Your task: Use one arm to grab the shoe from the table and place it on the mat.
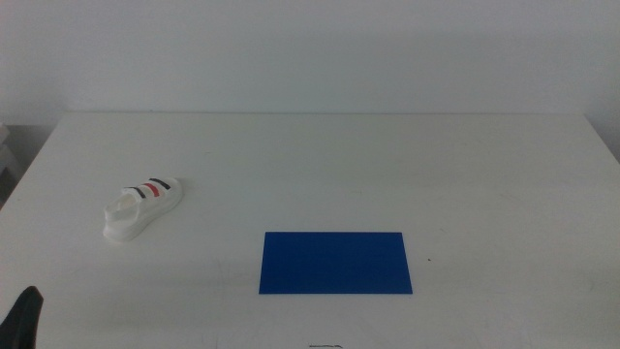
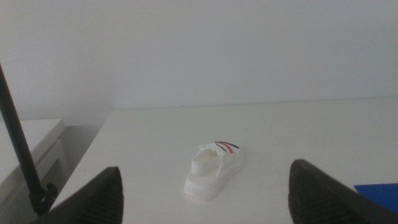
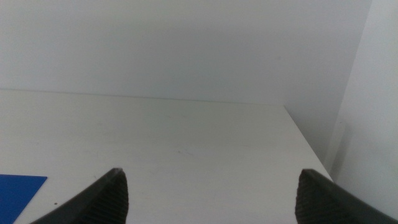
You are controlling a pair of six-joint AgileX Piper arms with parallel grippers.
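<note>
We judge the main risk to be a poor grip: the shoe point(image 1: 141, 206) lies at an angle on the left part of the counter point(image 1: 387, 165), well apart from the mat point(image 1: 335, 263), and its rounded sole and open heel strap could let it twist or slip if our fingers close across the wrong part. A shoe carried crooked could land half off the blue mat, or be dropped on the bare counter between the two. A descent taken too low could also push the shoe sideways instead of straddling it. Our left gripper point(image 2: 205, 199) waits raised at the near left corner, its fingers point(image 2: 93, 198) spread wide, holding and touching nothing, with the shoe framed between them some way ahead. Our right gripper point(image 3: 208, 199) is likewise spread wide and empty, facing bare counter with only a corner of the mat in its view.
</note>
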